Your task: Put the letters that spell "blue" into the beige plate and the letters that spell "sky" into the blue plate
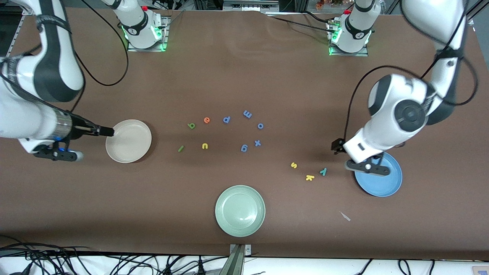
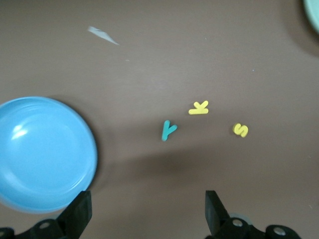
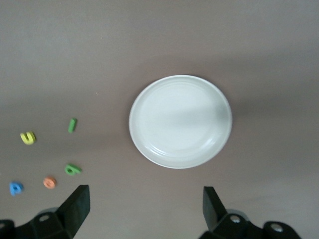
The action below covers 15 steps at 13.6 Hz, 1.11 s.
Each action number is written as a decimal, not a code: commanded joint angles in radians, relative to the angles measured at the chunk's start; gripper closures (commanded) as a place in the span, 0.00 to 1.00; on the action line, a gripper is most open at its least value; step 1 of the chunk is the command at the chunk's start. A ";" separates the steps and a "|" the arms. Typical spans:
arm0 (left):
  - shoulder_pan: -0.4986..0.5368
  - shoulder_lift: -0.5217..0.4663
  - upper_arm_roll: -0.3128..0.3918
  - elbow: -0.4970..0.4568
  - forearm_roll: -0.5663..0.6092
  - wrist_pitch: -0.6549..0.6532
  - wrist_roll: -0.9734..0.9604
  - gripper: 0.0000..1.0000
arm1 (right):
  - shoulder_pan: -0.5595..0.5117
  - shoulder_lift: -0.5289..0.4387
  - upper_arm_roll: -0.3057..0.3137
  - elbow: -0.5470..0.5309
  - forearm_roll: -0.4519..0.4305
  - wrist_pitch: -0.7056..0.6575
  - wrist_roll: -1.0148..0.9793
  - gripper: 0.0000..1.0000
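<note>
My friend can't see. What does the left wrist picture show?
A blue plate sits on a brown table, with three small foam letters beside it: a teal y, a yellow k and a yellow s. The left gripper has its jaws open above the table.

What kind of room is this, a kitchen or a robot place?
Probably a robot lab, not a kitchen. Two white robot arms are bolted to a brown cloth-covered table, loose black cables trail along its edge, and small foam letters like the orange "e" lie beside the round beige plate.
</note>
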 commanded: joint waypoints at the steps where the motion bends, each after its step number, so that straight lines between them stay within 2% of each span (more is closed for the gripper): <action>1: -0.005 0.024 0.008 -0.010 -0.005 0.041 0.032 0.00 | 0.054 0.043 -0.002 0.016 0.023 0.033 0.217 0.00; 7: -0.013 0.165 0.001 -0.015 -0.014 0.125 0.107 0.00 | 0.171 0.127 0.001 -0.035 0.054 0.246 0.647 0.00; 9: -0.011 0.197 0.001 -0.015 -0.005 0.185 0.109 0.00 | 0.184 0.118 0.001 -0.110 0.085 0.350 0.702 0.00; 15: -0.013 0.242 0.001 -0.012 -0.005 0.260 0.110 0.01 | 0.191 0.109 0.054 -0.303 0.085 0.592 0.779 0.00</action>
